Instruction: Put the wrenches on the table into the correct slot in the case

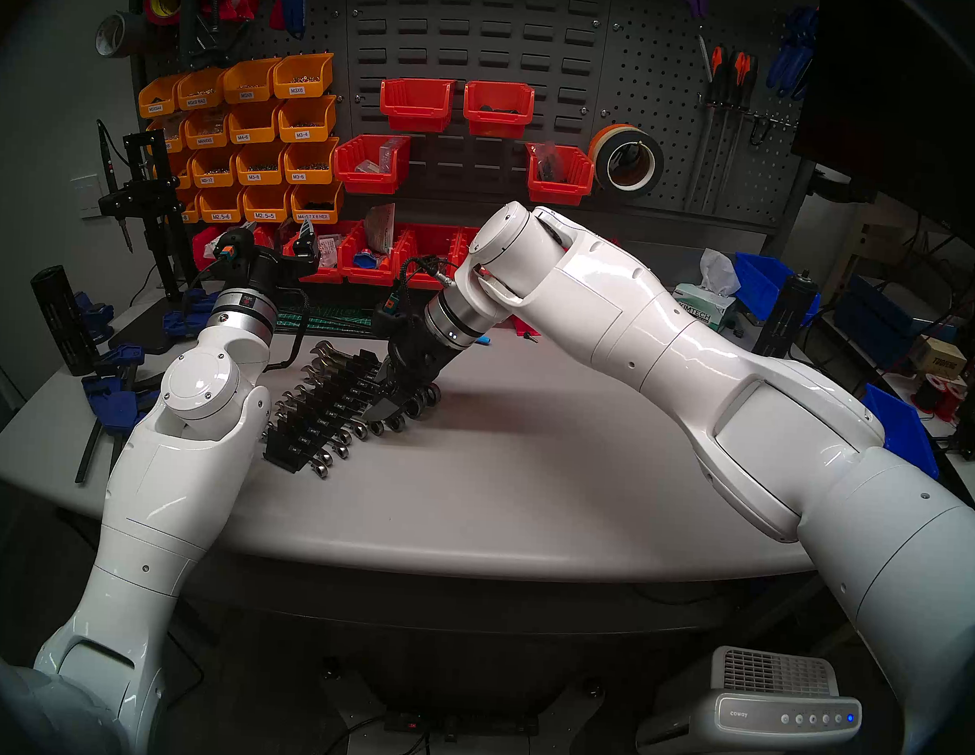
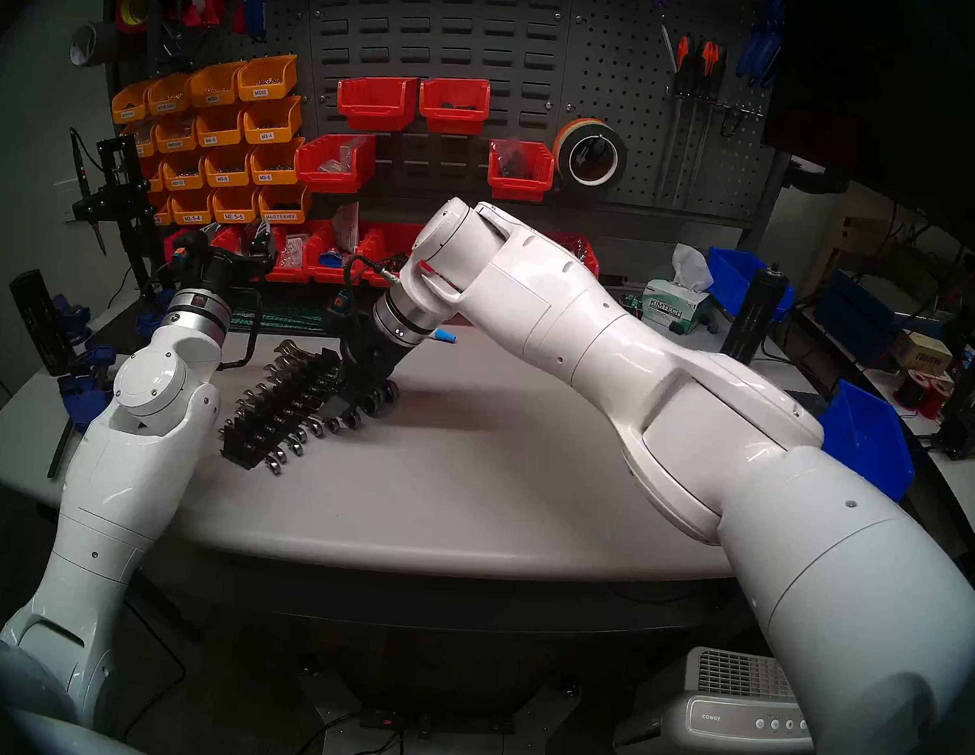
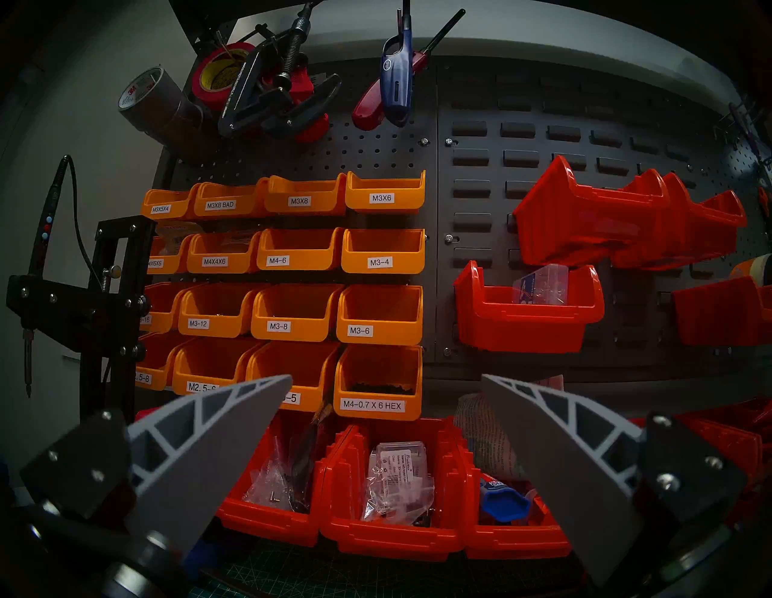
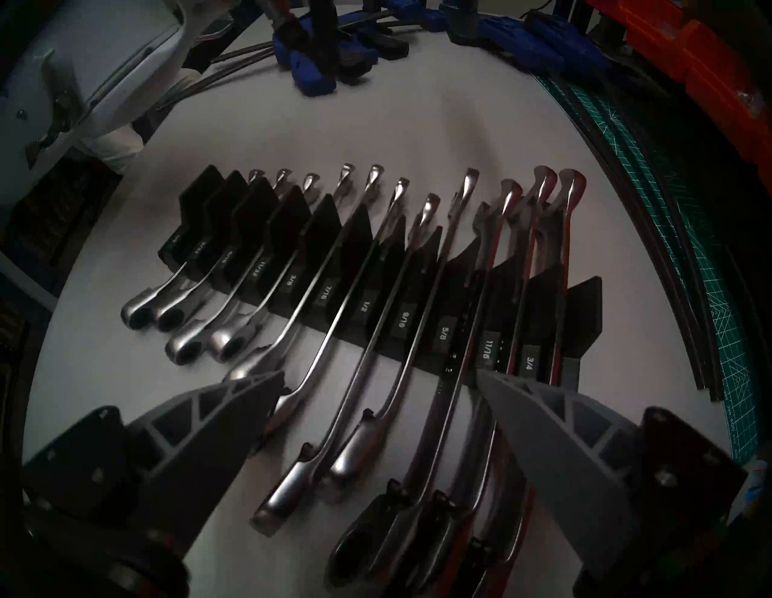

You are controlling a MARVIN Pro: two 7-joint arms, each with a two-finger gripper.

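Right gripper [image 4: 380, 380] spread wide, empty, angled down over rack's large-size end. Rack [image 4: 585, 300] lies diagonally on table [image 1: 525, 483], toward left rear. Wrenches [image 4: 367, 317] all seated in slots, ring ends toward table centre; wrench [image 4: 457, 317] at 5/8 label lies between fingers [image 4: 543, 421], untouched. Left gripper [image 3: 386, 378] also wide open, empty, raised near rear left corner, facing orange bins [image 3: 380, 250].

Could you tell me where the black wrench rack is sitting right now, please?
The black wrench rack lies on the left part of the grey table in the head views, beside the left arm's elbow, with the open right gripper directly over its far, large-wrench end.
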